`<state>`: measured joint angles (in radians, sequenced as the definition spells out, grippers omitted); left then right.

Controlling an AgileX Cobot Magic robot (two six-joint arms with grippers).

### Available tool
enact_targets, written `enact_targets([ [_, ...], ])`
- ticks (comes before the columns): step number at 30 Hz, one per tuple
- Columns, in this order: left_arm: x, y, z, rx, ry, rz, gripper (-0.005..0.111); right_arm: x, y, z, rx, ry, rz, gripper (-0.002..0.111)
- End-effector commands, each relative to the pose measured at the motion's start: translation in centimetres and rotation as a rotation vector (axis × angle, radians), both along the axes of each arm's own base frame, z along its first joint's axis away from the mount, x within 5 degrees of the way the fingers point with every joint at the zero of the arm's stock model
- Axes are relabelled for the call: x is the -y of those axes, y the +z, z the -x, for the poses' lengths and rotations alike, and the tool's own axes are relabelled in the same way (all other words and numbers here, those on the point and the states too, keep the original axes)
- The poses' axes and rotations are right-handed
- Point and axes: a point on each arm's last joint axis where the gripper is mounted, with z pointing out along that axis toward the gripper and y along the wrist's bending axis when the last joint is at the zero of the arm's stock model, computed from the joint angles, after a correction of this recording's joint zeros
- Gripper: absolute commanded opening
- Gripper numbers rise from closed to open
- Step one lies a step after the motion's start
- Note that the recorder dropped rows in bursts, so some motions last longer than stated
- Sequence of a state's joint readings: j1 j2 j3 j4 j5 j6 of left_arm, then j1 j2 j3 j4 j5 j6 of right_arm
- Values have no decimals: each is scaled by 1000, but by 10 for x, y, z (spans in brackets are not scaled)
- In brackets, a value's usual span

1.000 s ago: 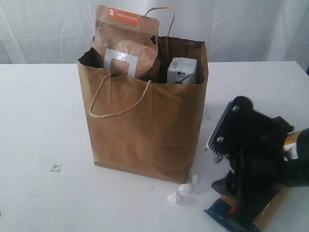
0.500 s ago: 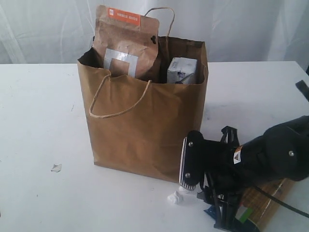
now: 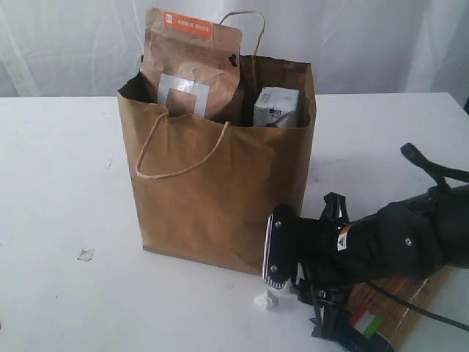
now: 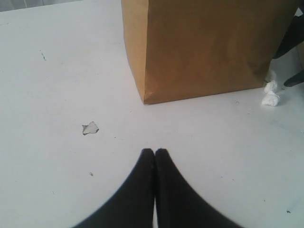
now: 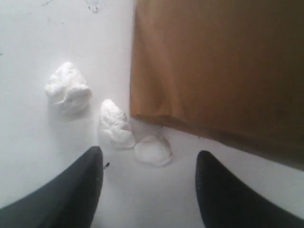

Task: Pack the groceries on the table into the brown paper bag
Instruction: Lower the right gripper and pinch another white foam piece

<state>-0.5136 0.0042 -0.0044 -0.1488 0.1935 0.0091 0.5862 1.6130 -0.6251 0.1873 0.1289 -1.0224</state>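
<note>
Your right arm has swung down and left, so the right fingers (image 5: 76,194) now hang spread and empty over white crumpled wads (image 5: 68,90). The long spaghetti packet (image 3: 388,312) lies unpacked on the surface (image 3: 66,169) under that arm. Your left fingers (image 4: 142,180) are clenched on nothing. Beyond, the brown paper bag (image 3: 220,198) stands upright, propping the brown-orange pouch (image 3: 192,66) and small white-blue carton (image 3: 276,106) inside.
</note>
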Motion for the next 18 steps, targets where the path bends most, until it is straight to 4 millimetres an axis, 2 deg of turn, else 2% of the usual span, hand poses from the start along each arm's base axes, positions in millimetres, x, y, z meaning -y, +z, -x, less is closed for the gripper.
enact_targets([
  [1,0,-1,0,-8,6,12,0,1,-8,-3,4,-5,9,54],
  [5,0,-1,0,-8,6,12,0,1,-15,-4,-7,-6,19,54],
  [7,0,-1,0,-8,6,12,0,1,-17,-4,-15,-6,24,51],
  [12,0,-1,0,-8,6,12,0,1,-20,-4,-23,-6,29,25],
  [18,0,-1,0,-8,6,12,0,1,-20,-4,-34,-22,24,4],
])
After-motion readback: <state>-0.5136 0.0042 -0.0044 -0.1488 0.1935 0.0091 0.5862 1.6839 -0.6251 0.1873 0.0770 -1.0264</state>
